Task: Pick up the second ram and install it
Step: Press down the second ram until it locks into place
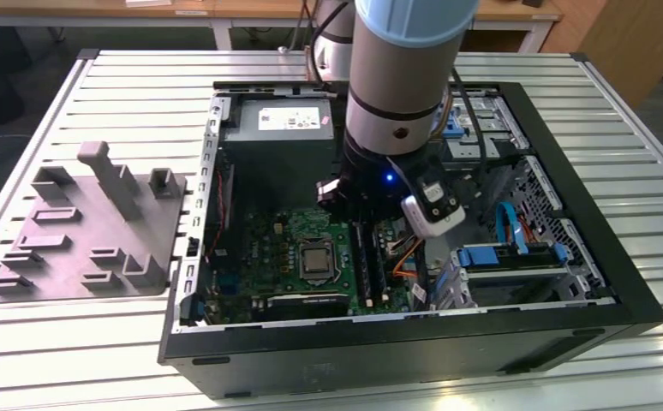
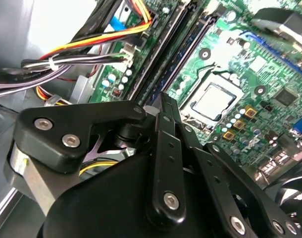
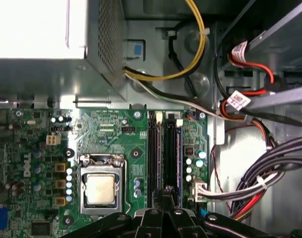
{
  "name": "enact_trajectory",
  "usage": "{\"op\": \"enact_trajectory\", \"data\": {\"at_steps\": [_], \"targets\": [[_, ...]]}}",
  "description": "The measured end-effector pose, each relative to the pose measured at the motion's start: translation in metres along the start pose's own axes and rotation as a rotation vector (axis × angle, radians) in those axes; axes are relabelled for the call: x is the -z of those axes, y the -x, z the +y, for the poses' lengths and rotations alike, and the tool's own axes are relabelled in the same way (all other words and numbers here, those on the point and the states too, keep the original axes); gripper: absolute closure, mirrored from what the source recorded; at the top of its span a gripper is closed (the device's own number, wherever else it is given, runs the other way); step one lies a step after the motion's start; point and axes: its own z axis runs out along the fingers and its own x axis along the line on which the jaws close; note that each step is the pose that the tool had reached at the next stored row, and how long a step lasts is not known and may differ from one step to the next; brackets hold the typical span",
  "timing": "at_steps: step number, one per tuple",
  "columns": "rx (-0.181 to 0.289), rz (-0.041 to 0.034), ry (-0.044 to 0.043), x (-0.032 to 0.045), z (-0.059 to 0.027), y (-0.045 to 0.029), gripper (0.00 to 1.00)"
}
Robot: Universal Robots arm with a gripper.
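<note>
My gripper (image 1: 358, 221) is down inside the open computer case (image 1: 560, 330), over the motherboard. In both wrist views its two black fingers (image 3: 166, 194) (image 2: 165, 101) are pressed together, shut, with nothing visible between them, and the tips stand right above the long black memory slots (image 3: 154, 153). A thin blue-green edge (image 3: 178, 148) runs along the slot nearest the cables. It looks like the second ram seated edge-on, though I cannot tell for sure.
A grey power supply box (image 1: 277, 128) with a white label sits beyond the slots. The processor socket (image 3: 100, 188) lies beside them, cable bundles (image 3: 260, 183) on the other side. Blue drive bays (image 1: 503, 257) are at the exterior view's right, a grey fixture plate (image 1: 86, 227) on its left.
</note>
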Motion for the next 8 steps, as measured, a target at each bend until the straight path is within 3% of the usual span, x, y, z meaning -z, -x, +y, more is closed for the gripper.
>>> {"op": "enact_trajectory", "data": {"at_steps": [8], "targets": [[0.000, 0.0000, 0.0000, -0.0009, 0.0116, 0.0020, 0.90]]}}
